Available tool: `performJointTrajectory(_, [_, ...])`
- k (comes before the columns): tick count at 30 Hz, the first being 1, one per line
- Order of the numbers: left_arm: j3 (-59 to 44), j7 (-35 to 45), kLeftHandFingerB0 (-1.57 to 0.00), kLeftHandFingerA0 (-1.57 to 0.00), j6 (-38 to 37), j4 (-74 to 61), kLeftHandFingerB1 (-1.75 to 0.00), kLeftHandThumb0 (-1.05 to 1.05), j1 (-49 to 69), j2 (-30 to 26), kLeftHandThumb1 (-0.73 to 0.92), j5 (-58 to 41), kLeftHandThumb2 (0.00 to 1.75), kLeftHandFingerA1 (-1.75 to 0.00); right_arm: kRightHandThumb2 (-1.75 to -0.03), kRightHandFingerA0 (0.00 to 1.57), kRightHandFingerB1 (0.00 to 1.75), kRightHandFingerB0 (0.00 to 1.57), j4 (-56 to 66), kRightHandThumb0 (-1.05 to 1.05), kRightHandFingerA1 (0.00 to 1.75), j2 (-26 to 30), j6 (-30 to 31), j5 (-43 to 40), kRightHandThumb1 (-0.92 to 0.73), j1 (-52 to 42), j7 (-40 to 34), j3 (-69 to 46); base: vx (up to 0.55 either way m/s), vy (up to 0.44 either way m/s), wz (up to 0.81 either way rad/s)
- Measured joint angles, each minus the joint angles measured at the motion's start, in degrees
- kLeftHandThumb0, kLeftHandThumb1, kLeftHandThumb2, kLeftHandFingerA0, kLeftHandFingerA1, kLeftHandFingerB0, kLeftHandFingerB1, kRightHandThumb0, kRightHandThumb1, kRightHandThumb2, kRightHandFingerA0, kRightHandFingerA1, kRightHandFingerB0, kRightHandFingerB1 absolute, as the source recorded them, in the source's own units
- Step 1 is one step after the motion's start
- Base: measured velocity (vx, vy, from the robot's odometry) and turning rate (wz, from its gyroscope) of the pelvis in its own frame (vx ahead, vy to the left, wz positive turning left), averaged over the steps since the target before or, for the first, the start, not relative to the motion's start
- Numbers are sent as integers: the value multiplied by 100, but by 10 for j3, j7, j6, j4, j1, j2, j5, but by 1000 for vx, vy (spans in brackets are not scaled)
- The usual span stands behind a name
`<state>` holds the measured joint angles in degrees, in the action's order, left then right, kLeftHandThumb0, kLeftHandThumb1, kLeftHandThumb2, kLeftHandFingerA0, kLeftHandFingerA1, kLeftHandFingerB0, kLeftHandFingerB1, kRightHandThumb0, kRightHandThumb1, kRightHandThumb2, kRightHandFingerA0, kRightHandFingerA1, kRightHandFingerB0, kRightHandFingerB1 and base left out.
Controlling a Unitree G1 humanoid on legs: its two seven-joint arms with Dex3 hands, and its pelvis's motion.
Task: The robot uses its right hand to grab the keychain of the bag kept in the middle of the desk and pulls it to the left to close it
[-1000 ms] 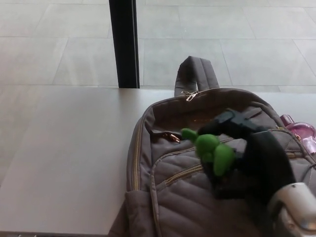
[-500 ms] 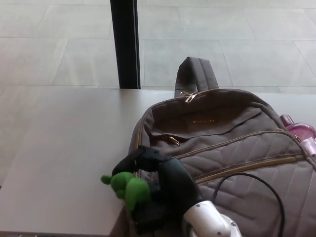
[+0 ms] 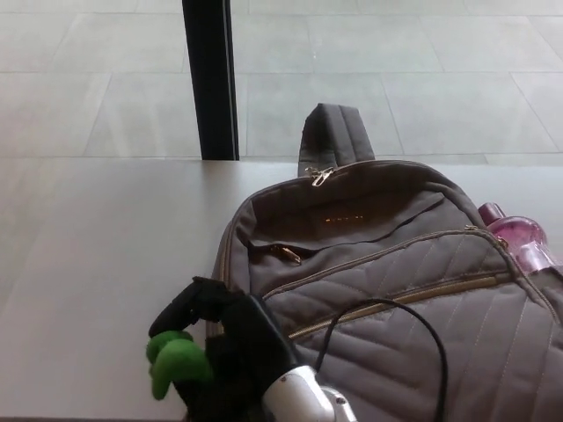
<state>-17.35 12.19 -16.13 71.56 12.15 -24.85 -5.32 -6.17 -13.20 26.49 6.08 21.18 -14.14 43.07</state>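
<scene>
A black pole (image 3: 209, 79) stands on the grey tiled floor (image 3: 396, 79). A pink bottle (image 3: 519, 242) sits far right.

Link from keychain (image 3: 179, 365) to bag (image 3: 378, 255) behind right hand (image 3: 224, 338); bag, pink bottle (image 3: 519, 239) partly past right edge.

Bag (image 3: 396, 264) crowds right of desk (image 3: 97, 255) (left open).

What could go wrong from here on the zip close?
1. The right robot hand holds the green keychain at the backpack's left corner, near the desk's front edge. A hard pull could drag the backpack rather than the zip.
2. The black cable loops over the backpack's front and might snag.
3. The pink bottle sits beside the backpack's right side; a shifting bag could knock it.
</scene>
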Motion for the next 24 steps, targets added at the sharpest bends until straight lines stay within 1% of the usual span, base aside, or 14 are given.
performJointTrajectory(1, [1,0,-48,-62,0,0,-56,-78,0,0,80,0,118,-65,-60,0,6,0,-8,-59,48,-2,0,8,-67,9,-2,14,0,0,0])
performJointTrajectory(2, [1,1,-49,-65,0,-1,-46,-86,0,0,92,0,84,-60,-60,0,0,0,-11,-66,0,-3,6,17,-63,22,-1,31,0,0,0])
performJointTrajectory(3, [2,1,-47,-63,0,-1,-56,-78,0,0,80,0,117,-67,-60,0,0,0,-12,-83,0,-2,13,24,-46,32,3,44,0,0,0])
performJointTrajectory(5, [2,4,-47,-63,0,-3,-56,-78,-1,0,80,0,117,-67,-60,0,0,0,-5,-83,0,3,24,32,-46,50,18,65,-8,3,7])
performJointTrajectory(6, [2,4,-47,-63,0,-3,-56,-79,-1,0,79,0,117,-67,-87,0,17,0,-3,-99,33,4,27,34,-59,55,22,70,-3,11,10])
performJointTrajectory(7, [2,6,-47,-67,0,-3,-45,-85,0,0,92,0,85,-61,-89,0,1,0,5,-100,26,12,37,39,-61,69,34,80,-3,7,9])
performJointTrajectory(9, [2,6,-49,-62,0,-3,-46,-85,3,0,91,0,83,-58,-91,0,0,0,21,-97,29,31,48,45,-59,89,50,87,-3,3,5])
performJointTrajectory(11, [2,7,-47,-63,0,-3,-56,-78,6,0,79,0,117,-66,-89,0,0,0,41,-89,30,60,60,49,-52,114,69,87,0,0,0])
performJointTrajectory(12, [2,7,-46,-65,0,-3,-45,-82,6,0,92,-1,83,-58,-90,0,0,0,49,-86,34,72,64,50,-47,124,76,87,0,0,0])
performJointTrajectory(18, [2,7,-49,-62,0,-3,-46,-86,5,1,92,-1,83,-57,-87,0,0,0,109,-82,33,156,92,50,-43,173,124,72,0,0,0])
performJointTrajectory(19, [2,7,-48,-62,0,-3,-57,-79,5,1,79,-1,117,-66,-84,0,0,0,118,-80,34,169,96,49,-43,179,131,68,0,0,0])
performJointTrajectory(20, [2,7,-53,-67,0,-3,-45,-84,5,1,92,-1,82,-58,-85,0,0,0,128,-83,32,182,99,48,-45,186,139,62,0,0,0])
performJointTrajectory(21, [2,7,-51,-63,0,-2,-47,-87,5,1,92,-1,84,-58,-69,0,2,0,143,-84,0,201,104,47,-43,194,149,52,0,0,0])
performJointTrajectory(24, [2,7,-50,-63,0,-2,-46,-82,5,1,92,-1,81,-57,-83,0,0,0,167,-88,26,234,111,43,-50,205,168,29,0,0,0])
